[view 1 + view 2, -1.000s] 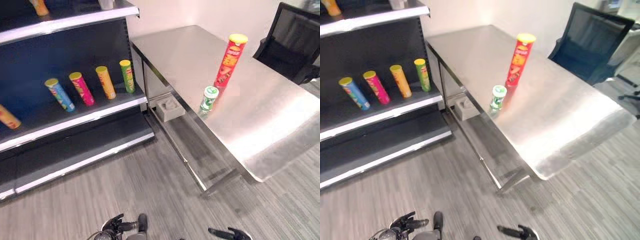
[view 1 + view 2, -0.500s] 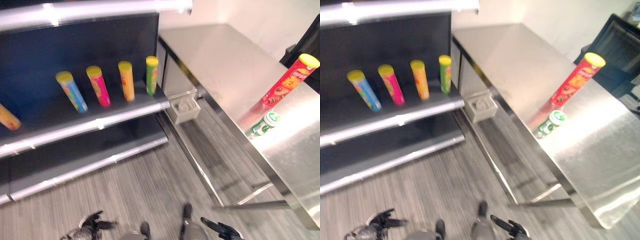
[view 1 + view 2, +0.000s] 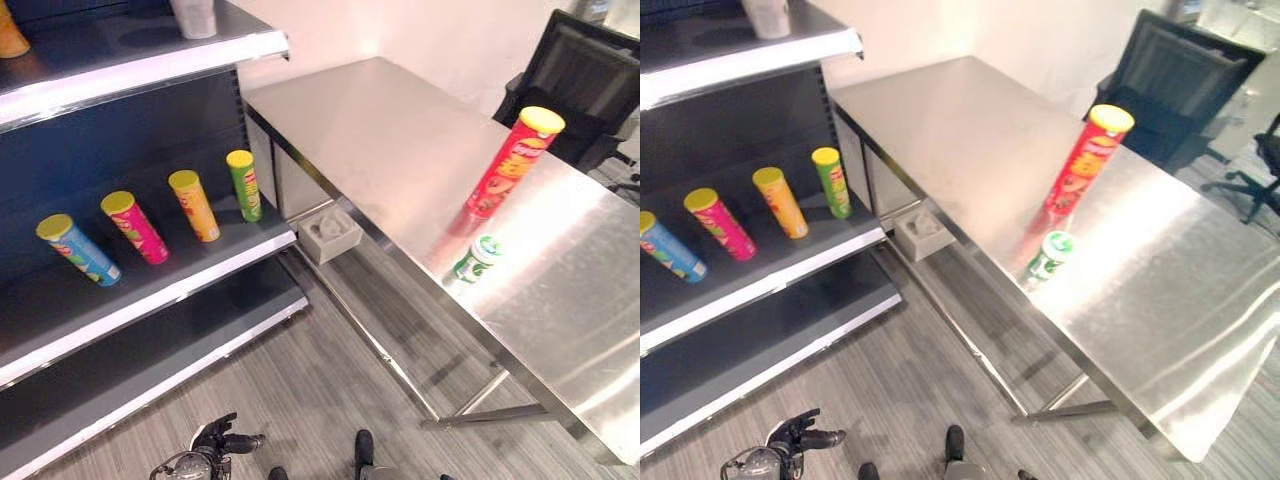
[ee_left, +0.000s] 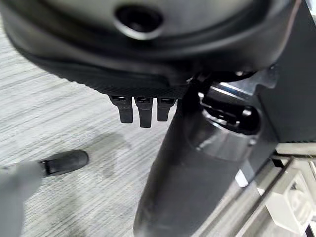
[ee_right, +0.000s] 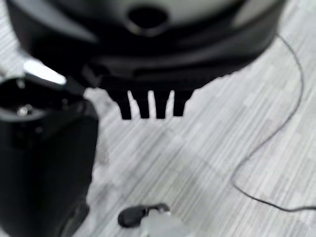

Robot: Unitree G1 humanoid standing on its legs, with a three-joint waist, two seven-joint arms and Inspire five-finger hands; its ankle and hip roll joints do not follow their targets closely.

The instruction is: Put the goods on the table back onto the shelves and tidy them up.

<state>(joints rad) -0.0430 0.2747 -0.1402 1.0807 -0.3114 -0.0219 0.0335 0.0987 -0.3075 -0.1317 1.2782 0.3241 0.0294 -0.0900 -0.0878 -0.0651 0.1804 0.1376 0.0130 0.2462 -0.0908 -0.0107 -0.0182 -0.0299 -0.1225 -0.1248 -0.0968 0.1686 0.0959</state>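
A tall red can (image 3: pixel 510 160) with a yellow lid stands on the steel table (image 3: pixel 380 130). A small green can (image 3: pixel 472 260) stands beside it, close to the table's front edge. On the dark shelf (image 3: pixel 190 295) to the left stand a blue can (image 3: pixel 78 250), a pink can (image 3: pixel 134 227), an orange can (image 3: pixel 194 205) and a green can (image 3: pixel 244 184) in a row. My left hand (image 3: pixel 215 445) hangs low over the floor, far from the table, fingers (image 4: pixel 140 111) relaxed and holding nothing. My right hand (image 5: pixel 148 106) also hangs over the floor, fingers straight and holding nothing.
The upper shelf board (image 3: pixel 130 65) bears a pale cup (image 3: pixel 195 18) and an orange item (image 3: pixel 10 35). A grey box (image 3: pixel 328 234) sits under the table by the shelf. A black office chair (image 3: pixel 585 80) stands behind the table. Wood-look floor lies between shelf and table.
The whole picture has swung and shifted, so the camera moved. The cans on the table and shelf stand as before. Both hands stay low and hold nothing.
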